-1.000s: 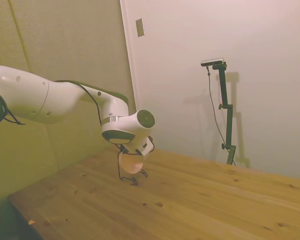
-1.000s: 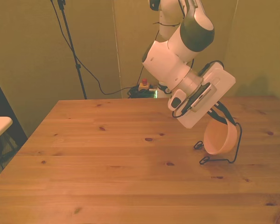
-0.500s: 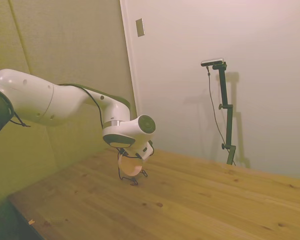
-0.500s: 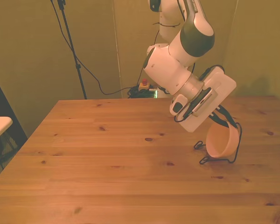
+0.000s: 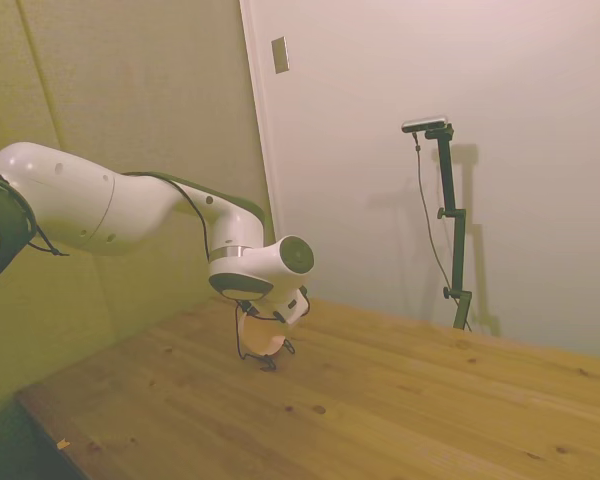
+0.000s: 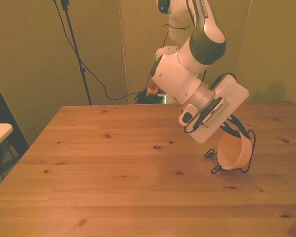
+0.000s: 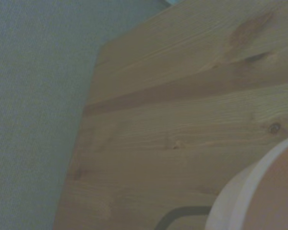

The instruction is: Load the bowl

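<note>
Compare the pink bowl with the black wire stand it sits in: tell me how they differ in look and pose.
The bowl is solid, smooth and pale pink; the wire stand is a thin, open black frame you can see through. The bowl is tipped on its side, its opening facing the front view's left; the stand rests on its feet on the wooden table. The bowl is carried by the stand; the stand touches the table. Both sit together under the hand.

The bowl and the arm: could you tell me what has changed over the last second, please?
The arm has lowered and the gripper has pushed the bowl deeper into the black wire stand, tipping it more upright, its opening now facing the front view's left. The stand and the table have stayed as they were.
</note>
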Tool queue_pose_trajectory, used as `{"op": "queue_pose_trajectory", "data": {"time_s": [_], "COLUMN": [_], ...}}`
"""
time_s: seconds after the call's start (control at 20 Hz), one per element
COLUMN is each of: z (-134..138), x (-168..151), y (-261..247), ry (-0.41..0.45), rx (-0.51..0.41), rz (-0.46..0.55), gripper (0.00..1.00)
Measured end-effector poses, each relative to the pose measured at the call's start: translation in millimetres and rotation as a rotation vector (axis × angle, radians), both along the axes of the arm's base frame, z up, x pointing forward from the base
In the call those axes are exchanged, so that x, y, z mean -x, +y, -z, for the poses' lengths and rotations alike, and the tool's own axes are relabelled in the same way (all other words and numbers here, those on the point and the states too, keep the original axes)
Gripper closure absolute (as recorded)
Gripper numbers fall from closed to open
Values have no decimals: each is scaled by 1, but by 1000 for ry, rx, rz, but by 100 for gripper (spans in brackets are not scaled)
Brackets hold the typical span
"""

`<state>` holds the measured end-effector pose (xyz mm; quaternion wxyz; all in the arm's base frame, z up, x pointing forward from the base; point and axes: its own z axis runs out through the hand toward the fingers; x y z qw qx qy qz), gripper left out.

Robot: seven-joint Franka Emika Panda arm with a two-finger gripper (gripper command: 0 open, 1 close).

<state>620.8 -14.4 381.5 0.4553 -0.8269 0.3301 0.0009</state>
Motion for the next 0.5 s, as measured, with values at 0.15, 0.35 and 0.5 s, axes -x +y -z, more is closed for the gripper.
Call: {"op": "queue_pose_trajectory", "data": {"time_s": [0.15,0.35,0.5], "z": [0,0,-3], "x": [0,0,2], "y": [-1,-3,-6], "ry": [0,0,-5], "rx": [-1,-3,-11], "rz": [2,2,-9], "gripper": [0,0,0]}}
